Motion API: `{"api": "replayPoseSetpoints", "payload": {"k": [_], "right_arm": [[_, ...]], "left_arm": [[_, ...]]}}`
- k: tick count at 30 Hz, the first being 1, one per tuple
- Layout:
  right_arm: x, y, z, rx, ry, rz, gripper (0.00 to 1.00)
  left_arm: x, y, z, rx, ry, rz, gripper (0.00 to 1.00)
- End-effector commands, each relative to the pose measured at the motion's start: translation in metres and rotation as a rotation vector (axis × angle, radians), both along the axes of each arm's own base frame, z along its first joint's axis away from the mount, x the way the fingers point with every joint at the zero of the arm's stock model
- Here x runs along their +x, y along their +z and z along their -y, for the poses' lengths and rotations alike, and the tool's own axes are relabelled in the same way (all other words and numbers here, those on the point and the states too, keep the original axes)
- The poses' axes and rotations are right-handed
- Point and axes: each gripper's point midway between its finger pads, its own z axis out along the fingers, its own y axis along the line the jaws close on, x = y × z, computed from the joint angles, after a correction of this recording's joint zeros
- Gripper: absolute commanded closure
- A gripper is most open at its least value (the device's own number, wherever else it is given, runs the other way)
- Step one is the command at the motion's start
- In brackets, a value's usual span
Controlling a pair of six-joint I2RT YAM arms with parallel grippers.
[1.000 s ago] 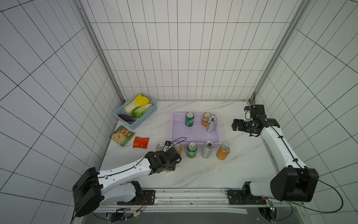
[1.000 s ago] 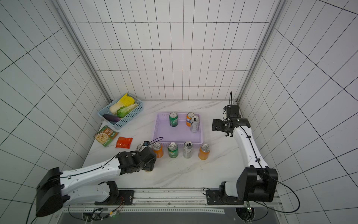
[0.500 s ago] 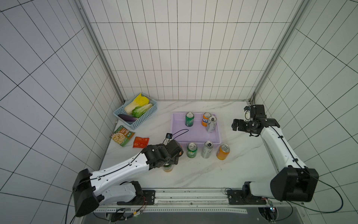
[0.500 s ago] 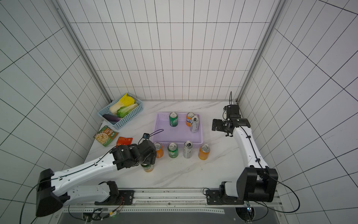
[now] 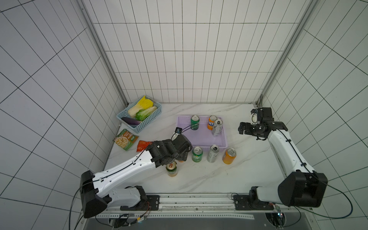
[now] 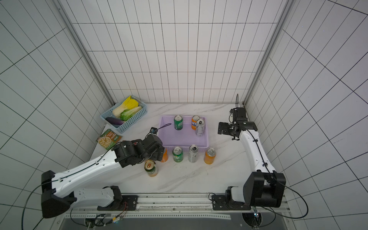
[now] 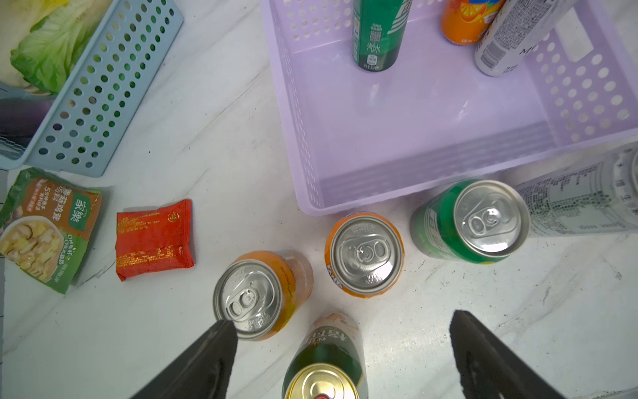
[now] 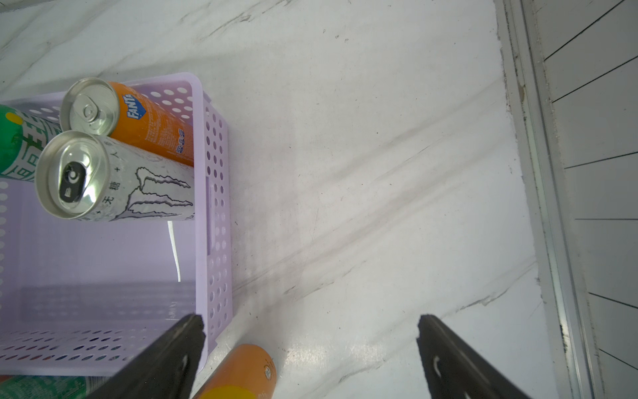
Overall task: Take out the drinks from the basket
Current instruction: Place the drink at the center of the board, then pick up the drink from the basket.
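Tabletop (image 5: pixel 249 169) has six cans (image 5: pixel 229 156) out, three more in basket (image 5: pixel 201 139); left hand (image 7: pixel 341 319) gapes wide, empty, over gold-top can (image 5: pixel 172 168), right hand (image 8: pixel 310 321) wide beside basket, so I'd lift left straight up, clear, before going for basket's green can (image 5: pixel 195 122).

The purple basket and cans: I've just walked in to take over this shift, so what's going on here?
A two-arm robot is moving drink cans out of the purple basket onto the table. A green can, an orange can and a silver can are inside it; six others stand outside on the table. The left gripper is open above the gold-topped green can, not gripping it. The right gripper is open and empty, hovering beside the basket.
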Motion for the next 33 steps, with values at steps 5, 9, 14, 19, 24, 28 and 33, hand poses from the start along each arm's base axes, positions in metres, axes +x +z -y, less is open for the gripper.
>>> {"api": "replayPoseSetpoints", "payload": {"k": [5,9,14,19,24,28,33], "right_arm": [[-0.004,-0.006,0.007,-0.006,-0.017,-0.013,0.01],[-0.005,-0.006,0.008,-0.008,-0.020,-0.014,0.01],[-0.006,-0.006,0.009,-0.014,-0.025,-0.014,0.01],[-0.005,-0.007,0.010,-0.017,-0.026,-0.016,0.01],[-0.006,-0.008,0.012,-0.022,-0.030,-0.019,0.01],[-0.006,-0.008,0.012,-0.020,-0.030,-0.021,0.01],[-0.006,-0.009,0.012,-0.018,-0.031,-0.020,0.01]], "left_arm": [[0.037,0.016,0.012,-0.020,-0.038,0.024,0.04],[0.057,0.019,0.020,-0.036,-0.055,0.027,0.04],[0.084,0.020,0.030,-0.031,-0.075,0.020,0.04],[0.107,0.018,0.045,-0.028,-0.098,0.015,0.04],[0.126,0.015,0.062,-0.027,-0.124,0.011,0.03],[0.142,0.007,0.074,-0.012,-0.132,-0.001,0.02],[0.157,-0.001,0.091,-0.034,-0.150,-0.027,0.02]]}}
